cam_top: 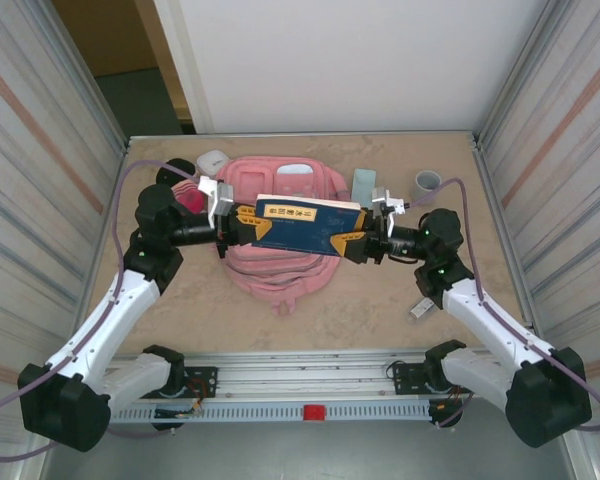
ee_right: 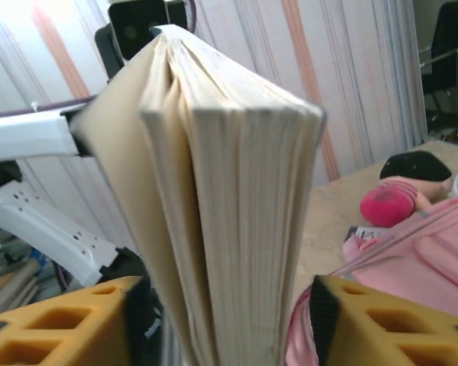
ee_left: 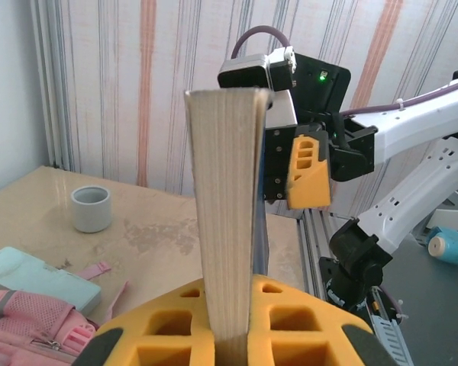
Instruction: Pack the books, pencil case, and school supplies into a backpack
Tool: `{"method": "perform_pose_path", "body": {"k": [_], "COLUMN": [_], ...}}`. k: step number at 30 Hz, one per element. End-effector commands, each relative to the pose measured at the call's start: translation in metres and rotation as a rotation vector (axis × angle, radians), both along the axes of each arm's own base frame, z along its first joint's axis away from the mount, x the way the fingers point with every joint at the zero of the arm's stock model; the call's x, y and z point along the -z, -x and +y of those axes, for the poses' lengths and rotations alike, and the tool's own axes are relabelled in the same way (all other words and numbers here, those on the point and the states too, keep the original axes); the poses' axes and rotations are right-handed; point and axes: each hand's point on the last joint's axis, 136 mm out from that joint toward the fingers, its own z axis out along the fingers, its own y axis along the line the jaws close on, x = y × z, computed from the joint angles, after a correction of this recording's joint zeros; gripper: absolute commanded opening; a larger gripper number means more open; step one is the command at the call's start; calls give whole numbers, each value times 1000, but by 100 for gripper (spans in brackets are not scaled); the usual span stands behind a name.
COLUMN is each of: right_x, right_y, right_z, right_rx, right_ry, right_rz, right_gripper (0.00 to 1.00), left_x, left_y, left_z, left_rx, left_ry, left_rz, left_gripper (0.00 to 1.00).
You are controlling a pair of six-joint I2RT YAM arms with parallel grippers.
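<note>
From above, we see the book (cam_top: 305,225) over the backpack (cam_top: 280,272), between left hand (cam_top: 242,222) and right hand (cam_top: 352,240). Left wrist: left hand pinches it. Right wrist: right hand spread around it, one finger (ee_right: 382,320) apart.

The book (cam_top: 305,225) had a dark navy cover with a pale label and cream page edges. The backpack (cam_top: 280,270) was pink with white patches, the pencil case (cam_top: 364,183) pale mint, the cup (cam_top: 426,182) grey, the doll (ee_right: 401,200) pink and black-haired, the tabletop (cam_top: 380,300) mottled beige.
</note>
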Motion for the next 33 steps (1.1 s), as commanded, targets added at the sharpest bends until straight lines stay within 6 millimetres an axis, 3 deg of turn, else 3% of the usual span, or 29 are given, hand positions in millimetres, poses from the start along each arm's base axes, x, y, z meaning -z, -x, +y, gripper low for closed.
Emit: {"method": "perform_pose_path", "body": {"k": [1,2,3,6,8,12,18,27,33], "right_x": [-19,-20,-21,-23,-18,2,28,41,50], "right_y": [4,1,-2,-15,-29,-50,-57,-41,-38], "right_z": [1,1,-1,-16,-35,-76,-108,-113,-112], "right_rx": [-35,-29,-21,72,186,427,653,686,675], "right_ry": [-64,-68,-70,-90,-106,-119,-101,-2,2], "right_rz": [-30,-25,-20,-24,-12,62,120,112,132], "right_gripper": [12,0,0,0,0,0,0,0,0], "left_x": [-16,-14,-11,9,24,62,138,214,242], "left_y": [5,3,-1,-15,-24,-32,-39,-75,-89], "left_z": [2,3,3,12,24,46,48,34,19], "left_rx": [4,-9,-36,-165,-270,-370,-326,-208,-125], "left_ry": [35,28,12,-101,-206,-432,-804,-1025,-1069], "left_rz": [-50,-45,-36,-44,-81,-187,-341,-322,-280], "left_gripper": [2,4,12,59,72,77,79,83,84]}}
